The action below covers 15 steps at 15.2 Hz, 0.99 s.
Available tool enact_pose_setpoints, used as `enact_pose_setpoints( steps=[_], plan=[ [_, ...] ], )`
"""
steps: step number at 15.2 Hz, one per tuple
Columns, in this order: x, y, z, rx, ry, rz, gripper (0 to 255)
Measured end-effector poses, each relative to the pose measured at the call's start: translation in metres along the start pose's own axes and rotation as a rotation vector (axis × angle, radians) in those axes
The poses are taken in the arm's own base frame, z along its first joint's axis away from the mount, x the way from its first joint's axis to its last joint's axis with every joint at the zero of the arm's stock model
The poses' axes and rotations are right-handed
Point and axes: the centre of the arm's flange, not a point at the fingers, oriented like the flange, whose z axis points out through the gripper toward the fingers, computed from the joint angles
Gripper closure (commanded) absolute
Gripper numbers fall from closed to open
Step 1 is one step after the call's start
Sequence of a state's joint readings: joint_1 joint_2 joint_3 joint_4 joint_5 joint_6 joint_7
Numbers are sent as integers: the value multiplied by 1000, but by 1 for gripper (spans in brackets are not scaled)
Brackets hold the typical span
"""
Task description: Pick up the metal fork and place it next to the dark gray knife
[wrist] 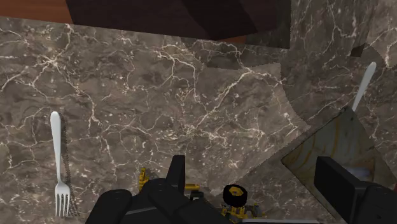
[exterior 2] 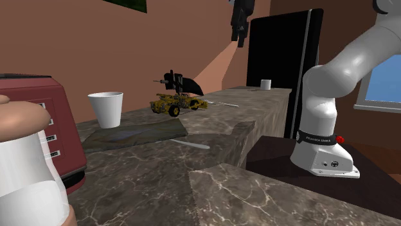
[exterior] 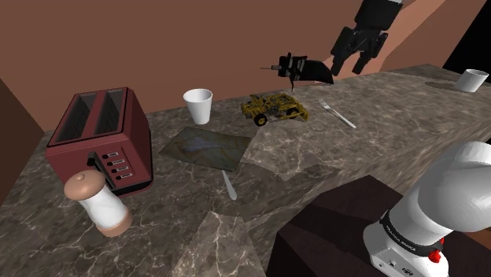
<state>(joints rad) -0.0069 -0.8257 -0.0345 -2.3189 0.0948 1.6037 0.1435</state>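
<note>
The metal fork point(exterior: 337, 114) lies flat on the marble counter point(exterior: 378, 134), between a yellow toy vehicle point(exterior: 275, 108) and the counter's far right end. It also appears in the wrist view, the fork point(wrist: 58, 165) lying well outside my left finger. The grey knife point(exterior: 228, 185) rests nearer the counter's front edge, beside a dark placemat point(exterior: 206, 146); the knife point(wrist: 364, 86) lies beyond my right finger. My gripper point(exterior: 358, 53) hangs open high above the counter, up and right of the fork, holding nothing. From the wrist my gripper point(wrist: 256, 179) has its fingers wide apart.
A dark red toaster point(exterior: 102, 142) and a white grinder point(exterior: 98, 203) stand at the shoulder view's left. A white cup point(exterior: 198, 105) sits behind the placemat, another cup point(exterior: 474, 79) at the far right. A black object point(exterior: 303, 69) stands behind the toy vehicle.
</note>
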Motion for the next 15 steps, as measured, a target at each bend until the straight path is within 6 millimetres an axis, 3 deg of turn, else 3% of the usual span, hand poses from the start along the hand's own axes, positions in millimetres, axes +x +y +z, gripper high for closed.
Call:
enact_pose_setpoints(
  steps=[3,15],
  plan=[
    [2,-11,13,-2,-5,-1,0],
    [21,-124,120,-19,-55,-8,0]
  ],
)
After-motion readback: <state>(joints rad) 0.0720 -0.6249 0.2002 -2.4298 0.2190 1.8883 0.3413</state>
